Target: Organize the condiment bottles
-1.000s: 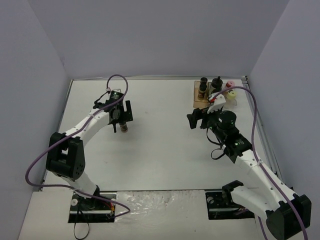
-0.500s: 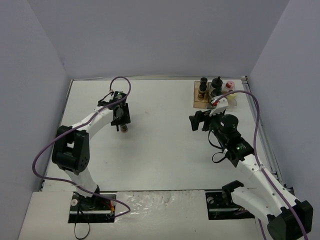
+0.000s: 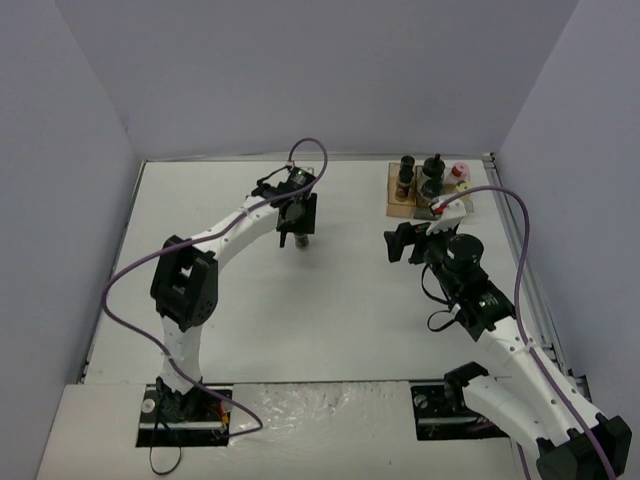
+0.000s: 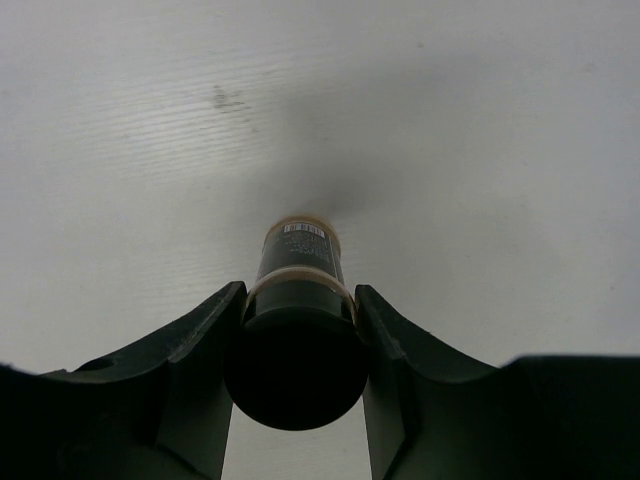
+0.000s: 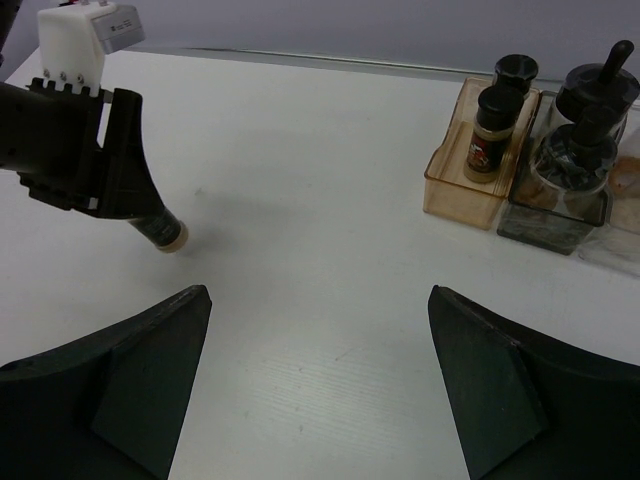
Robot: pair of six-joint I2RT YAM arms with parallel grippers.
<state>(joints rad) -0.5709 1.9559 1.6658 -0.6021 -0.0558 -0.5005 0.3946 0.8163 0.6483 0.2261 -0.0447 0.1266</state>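
My left gripper (image 3: 298, 226) is shut on a black-capped condiment bottle (image 4: 297, 255), gripping just under the cap (image 4: 295, 370). In the right wrist view that bottle (image 5: 160, 228) hangs tilted from the left gripper (image 5: 95, 160), base down, its shadow lying apart on the table. My right gripper (image 3: 402, 243) stands open and empty (image 5: 318, 300) over bare table, in front of the tray. Two black-capped bottles (image 5: 488, 130) (image 5: 515, 70) stand in the amber compartment (image 5: 455, 185). Others (image 5: 578, 150) stand in the grey compartment. The pink-capped (image 3: 461, 169) and yellow-capped (image 3: 463, 187) bottles stand at the tray's right end.
The tray (image 3: 400, 203) sits at the back right near the rear wall. Grey-violet walls close in the white table (image 3: 330, 320) on three sides. A purple cable (image 3: 305, 150) loops above the left wrist and another (image 3: 505, 215) arcs over the right arm.
My left gripper has shut on the black-capped bottle and carried it right, toward the table's middle. The right gripper has shifted only slightly and stays open.
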